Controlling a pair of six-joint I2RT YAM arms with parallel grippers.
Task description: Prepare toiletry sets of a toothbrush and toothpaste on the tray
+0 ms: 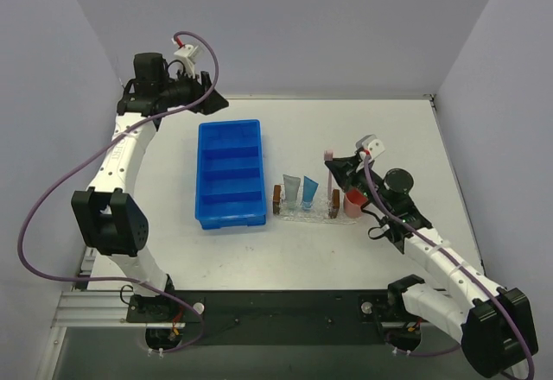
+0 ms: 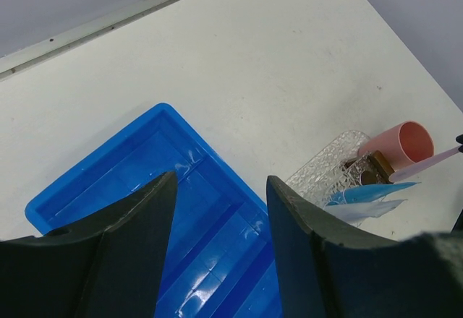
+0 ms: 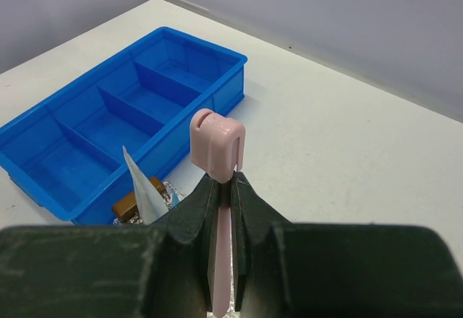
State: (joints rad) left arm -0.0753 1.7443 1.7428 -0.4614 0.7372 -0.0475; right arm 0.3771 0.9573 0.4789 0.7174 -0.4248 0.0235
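Note:
The pink toothbrush (image 3: 217,143) stands between my right gripper's (image 3: 226,182) fingers, which are shut on its shaft just below the capped head. In the top view that gripper (image 1: 335,167) hangs over the right end of the clear tray (image 1: 304,212), and the toothbrush (image 1: 329,154) points away from the arms. Two toothpaste tubes stand on the tray, a pale grey one (image 1: 291,192) and a blue one (image 1: 309,192). My left gripper (image 1: 214,100) is open and empty, raised at the far left, looking down on the tray (image 2: 329,170).
A blue compartmented bin (image 1: 229,173) lies left of the tray. A pink cup (image 1: 352,205) stands just past the tray's right brown block (image 1: 334,203), close under my right wrist. The back and side walls enclose the table.

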